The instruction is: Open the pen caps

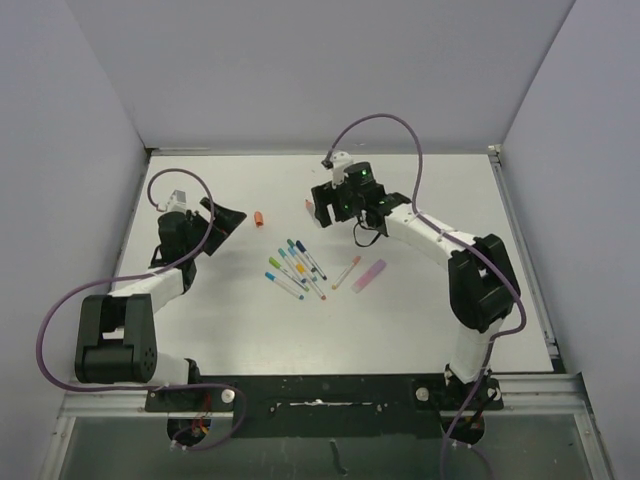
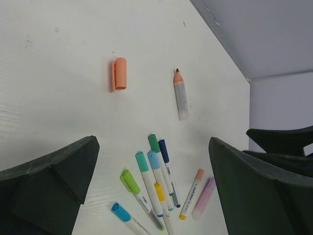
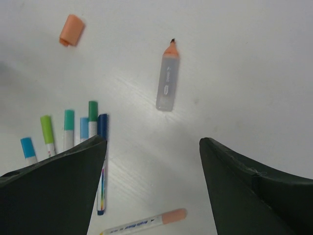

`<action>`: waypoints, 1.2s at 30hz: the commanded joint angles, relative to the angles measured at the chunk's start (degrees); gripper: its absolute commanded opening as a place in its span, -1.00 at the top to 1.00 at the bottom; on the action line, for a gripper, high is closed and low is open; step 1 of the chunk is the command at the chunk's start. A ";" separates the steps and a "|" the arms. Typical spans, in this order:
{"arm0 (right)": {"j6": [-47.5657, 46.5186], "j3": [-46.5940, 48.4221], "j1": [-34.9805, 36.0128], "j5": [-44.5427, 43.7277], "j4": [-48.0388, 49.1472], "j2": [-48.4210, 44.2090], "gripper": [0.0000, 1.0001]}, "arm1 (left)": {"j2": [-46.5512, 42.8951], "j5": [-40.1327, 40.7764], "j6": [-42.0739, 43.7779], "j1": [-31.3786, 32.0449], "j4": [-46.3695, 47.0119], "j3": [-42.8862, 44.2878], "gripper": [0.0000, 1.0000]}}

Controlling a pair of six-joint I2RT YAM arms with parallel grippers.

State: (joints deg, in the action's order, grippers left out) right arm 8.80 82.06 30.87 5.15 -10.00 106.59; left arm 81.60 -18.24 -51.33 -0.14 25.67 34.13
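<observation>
A loose orange pen cap (image 2: pixel 120 73) (image 1: pixel 259 218) lies by itself on the white table (image 1: pixel 430 300). Its uncapped pen (image 2: pixel 180 95) (image 3: pixel 167 83), orange-tipped, lies apart from it, under my right gripper (image 1: pixel 325 208). Several capped pens (image 1: pixel 295 265) lie fanned out mid-table, with caps in green (image 2: pixel 153 143), navy (image 2: pixel 163 147), teal (image 2: pixel 142 160) and lime (image 2: pixel 130 181). A peach-capped pen (image 3: pixel 173 216) lies beside them. My left gripper (image 2: pixel 152 142) (image 1: pixel 215 222) hangs open left of the orange cap. The right gripper (image 3: pixel 152 141) is open above the uncapped pen, holding nothing.
A pale pink highlighter (image 1: pixel 369 276) (image 2: pixel 204 196) rests right of the peach-capped pen (image 1: pixel 346 272). Grey walls close in the table at the back and on both sides. The right arm (image 1: pixel 440 240) stretches across the right half of the table.
</observation>
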 commanded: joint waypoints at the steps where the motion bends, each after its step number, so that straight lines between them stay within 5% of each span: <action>1: -4.19 -5.25 4.91 -3.37 -5.21 -2.74 -0.56 | -1.62 -1.52 1.32 0.23 0.82 2.80 -0.95; 17: -5.25 -15.25 10.37 -3.56 -5.35 -4.77 -0.28 | -2.32 -1.36 1.72 0.41 -0.97 3.15 -0.95; 36: -5.17 -15.00 11.49 -3.99 -2.49 -0.29 -0.11 | -2.76 -1.10 1.58 0.41 -0.97 2.78 -0.95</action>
State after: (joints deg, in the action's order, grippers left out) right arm 4.29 66.24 41.71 2.07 -14.83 105.65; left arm 81.60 -18.74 -50.35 -0.03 23.24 34.85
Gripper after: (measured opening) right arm 0.563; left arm 0.976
